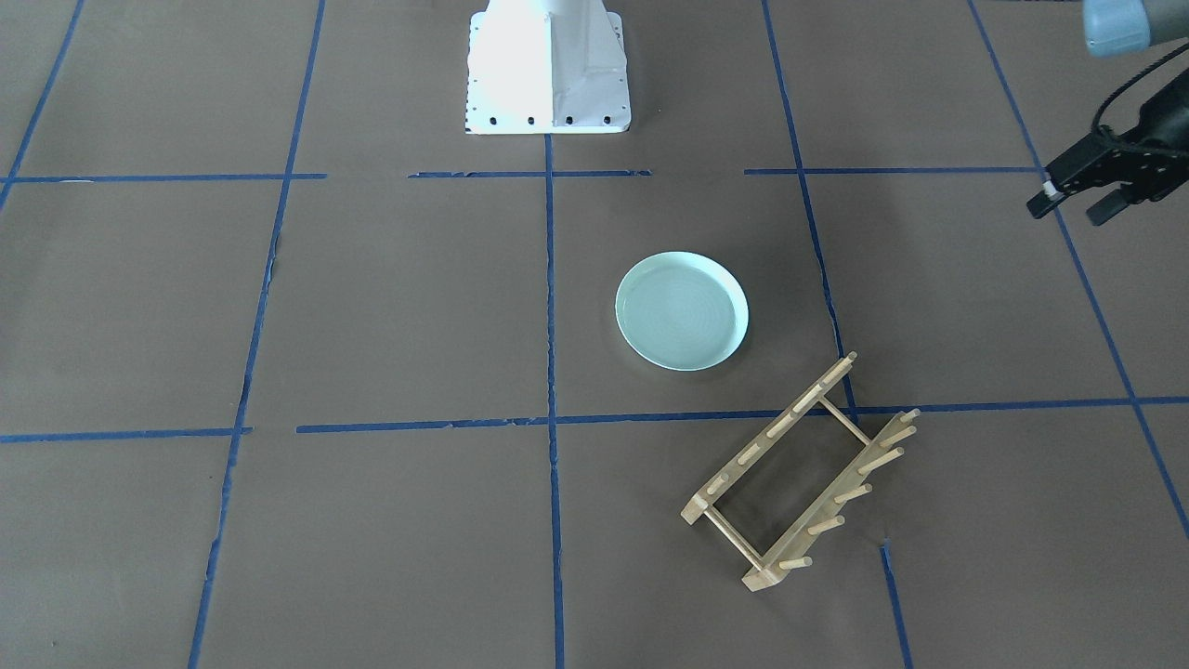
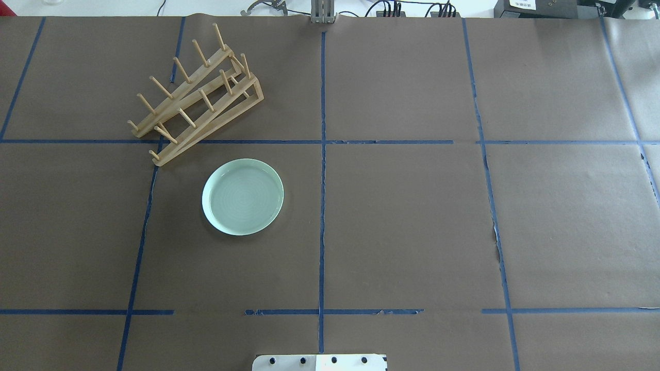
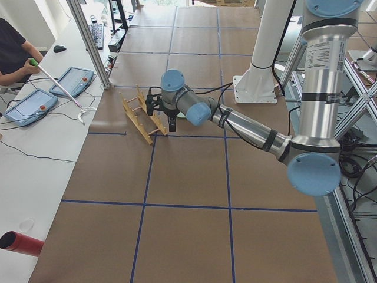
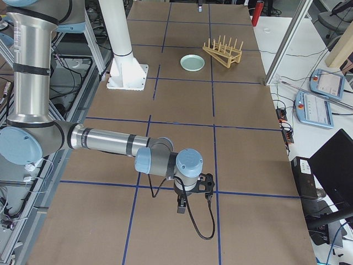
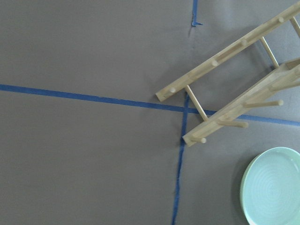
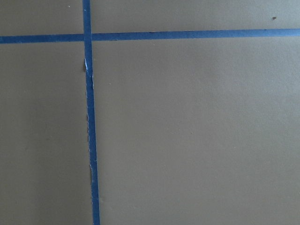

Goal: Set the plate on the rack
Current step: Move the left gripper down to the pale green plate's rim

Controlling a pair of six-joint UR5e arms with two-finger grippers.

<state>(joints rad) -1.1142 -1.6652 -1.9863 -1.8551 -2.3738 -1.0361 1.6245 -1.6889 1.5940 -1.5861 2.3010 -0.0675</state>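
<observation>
The pale mint-green plate [image 1: 682, 311] lies flat on the brown table, also in the overhead view [image 2: 243, 196] and at the lower right of the left wrist view [image 5: 274, 187]. The light-wood rack [image 1: 799, 474] stands just beside it, apart from it, with its pegs up [image 2: 196, 98] [image 5: 234, 89]. My left gripper [image 1: 1066, 212] hangs open and empty high above the table, off to the side of the plate and the rack. My right gripper [image 4: 190, 201] hovers over bare table far from both; it is open.
The white robot base [image 1: 548, 70] stands at the table's middle edge. Blue tape lines [image 2: 322, 206] grid the brown table. An operator's desk with tablets [image 3: 70, 82] runs along the far side beyond the rack.
</observation>
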